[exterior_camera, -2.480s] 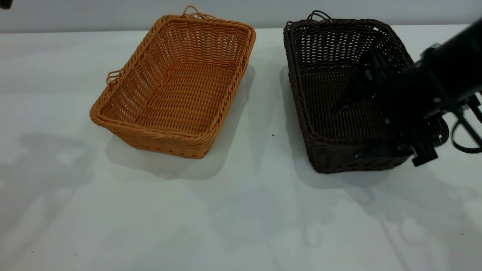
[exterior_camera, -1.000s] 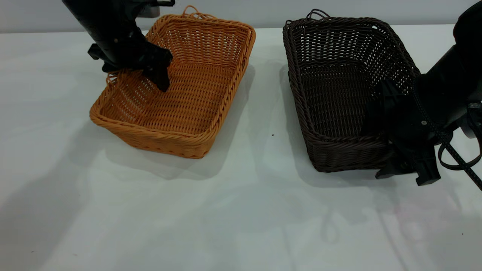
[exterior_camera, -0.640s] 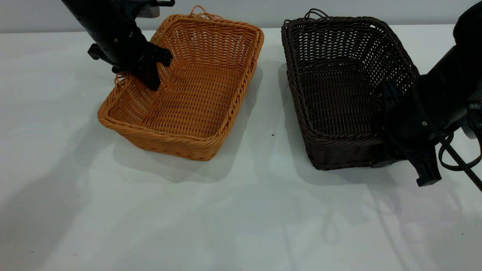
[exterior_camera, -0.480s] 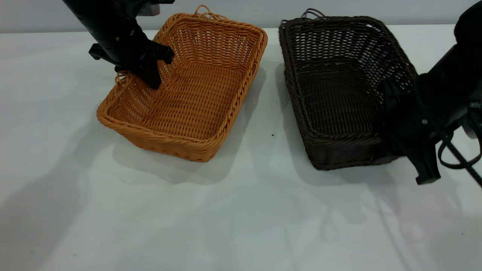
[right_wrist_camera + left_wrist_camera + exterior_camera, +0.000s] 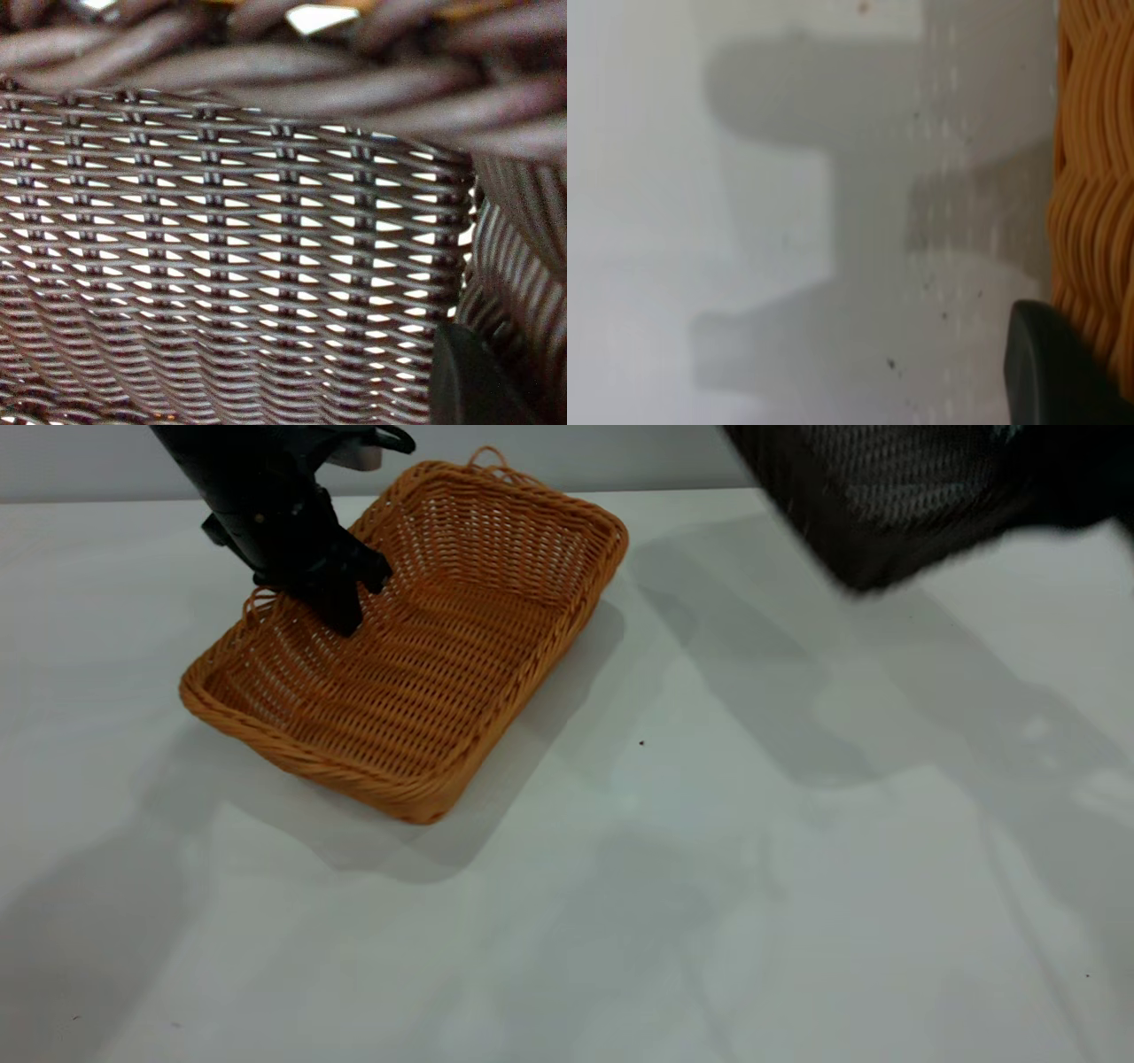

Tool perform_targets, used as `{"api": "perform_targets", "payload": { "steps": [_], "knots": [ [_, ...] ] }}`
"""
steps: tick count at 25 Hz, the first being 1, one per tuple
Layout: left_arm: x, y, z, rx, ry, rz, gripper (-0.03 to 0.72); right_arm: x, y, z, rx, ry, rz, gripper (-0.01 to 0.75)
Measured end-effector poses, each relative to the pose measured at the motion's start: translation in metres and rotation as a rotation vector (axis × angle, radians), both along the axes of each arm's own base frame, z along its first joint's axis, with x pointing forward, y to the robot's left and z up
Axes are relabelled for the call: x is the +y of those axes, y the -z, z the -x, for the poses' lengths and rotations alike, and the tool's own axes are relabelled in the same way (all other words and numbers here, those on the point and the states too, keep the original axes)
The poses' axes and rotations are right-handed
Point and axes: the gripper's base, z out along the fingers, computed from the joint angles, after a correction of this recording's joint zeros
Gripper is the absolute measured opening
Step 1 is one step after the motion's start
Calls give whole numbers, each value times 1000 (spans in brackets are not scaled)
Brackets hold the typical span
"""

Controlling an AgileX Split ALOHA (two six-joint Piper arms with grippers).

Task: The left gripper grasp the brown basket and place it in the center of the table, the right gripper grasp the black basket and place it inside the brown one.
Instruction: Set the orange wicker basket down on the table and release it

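Pale grey-white, the table (image 5: 620,886) runs back to a plain wall. On its far-left part sits the brown basket (image 5: 416,646), skewed, one corner turned toward the near edge, its shadow spread beside it. At the basket's long left wall the left gripper (image 5: 341,598) is clamped on the braided rim — one finger (image 5: 341,613) reaches down inside the weave, and the left wrist view has another finger (image 5: 1050,372) outside, against the orange wicker. Over the far-right corner the black basket (image 5: 895,496) hangs clear of the table, tilted and blurred, casting a long shadow. Its dark weave fills the right wrist view, where the right gripper (image 5: 469,376) shows one fingertip against the wicker — holding the basket up.
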Motion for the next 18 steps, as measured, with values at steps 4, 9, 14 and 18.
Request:
{"api": "perform_targets", "payload": {
  "steps": [4,9,14,18],
  "knots": [
    [-24,-1,4,-66,294,-65,81,-8,-26,-8,-96,-202,-60,87],
    [-70,-3,17,-159,693,-148,81,-8,-32,-5,-67,-403,-57,87],
    [-112,-4,33,-229,948,-200,81,-2,-47,-10,-85,-568,-40,87],
    [-129,-5,41,-257,1021,-217,81,-2,-61,-19,-123,-611,-11,87]
  ]
}}
